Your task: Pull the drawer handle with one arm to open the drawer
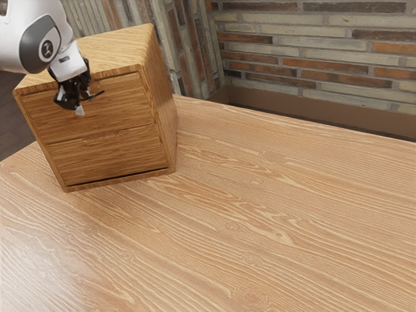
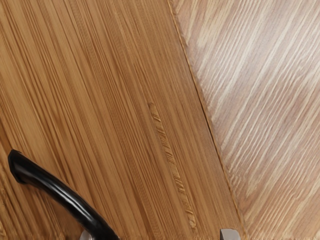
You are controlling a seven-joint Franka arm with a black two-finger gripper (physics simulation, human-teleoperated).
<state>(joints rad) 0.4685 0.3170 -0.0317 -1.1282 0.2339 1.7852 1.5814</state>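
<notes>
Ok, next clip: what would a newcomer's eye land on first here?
The light-brown wooden two-drawer cabinet stands on the pale wood-grain table at the exterior view's upper left, with the black two-finger gripper right at its upper drawer front. In the wrist view, the glossy black curved drawer handle lies just under the hand.

This is looking like an indoor room, perhaps a home or a workshop: a brick wall point(image 1: 312, 52) is running behind a broad wooden table point(image 1: 260, 227), and a small wooden chest of drawers point(image 1: 110, 130) is standing on the table near that wall
</notes>
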